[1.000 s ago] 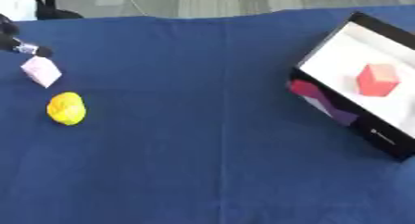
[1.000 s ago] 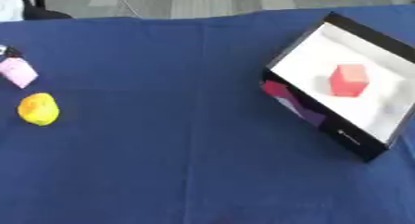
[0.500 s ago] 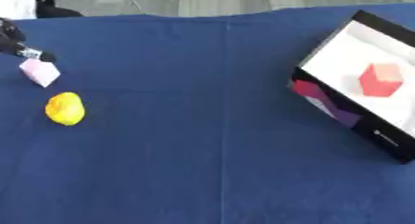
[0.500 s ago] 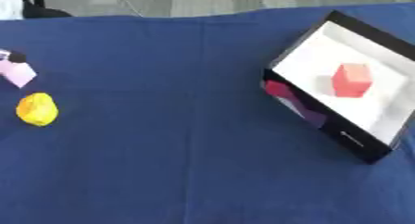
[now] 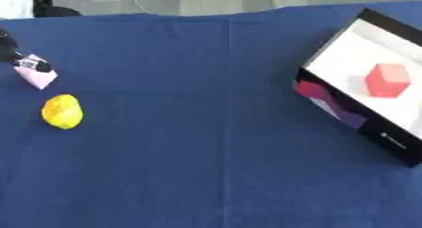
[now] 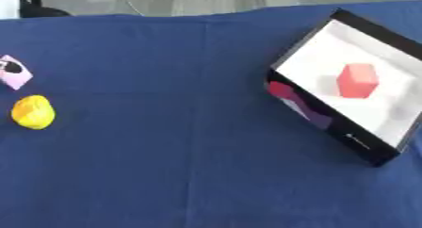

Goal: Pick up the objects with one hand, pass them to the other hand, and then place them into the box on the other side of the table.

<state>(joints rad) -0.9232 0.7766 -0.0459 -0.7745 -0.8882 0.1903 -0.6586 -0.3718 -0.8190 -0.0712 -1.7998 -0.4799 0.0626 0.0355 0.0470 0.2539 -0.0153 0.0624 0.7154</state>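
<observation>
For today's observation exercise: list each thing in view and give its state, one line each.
Left hand: at the left edge, fingertips on the pink block.
Pink block: on the cloth, touched by the hand.
Yellow object: lying free on the cloth.
Box: open, holding one block.
Red block: inside the box.

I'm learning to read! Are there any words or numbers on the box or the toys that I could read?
None can be read.
Box: a small white mark on its black front wall, too blurred to read.
Pink block: no writing shows; the left hand partly covers it.
Yellow toy: no writing.
Red cube in the box: no writing.
</observation>
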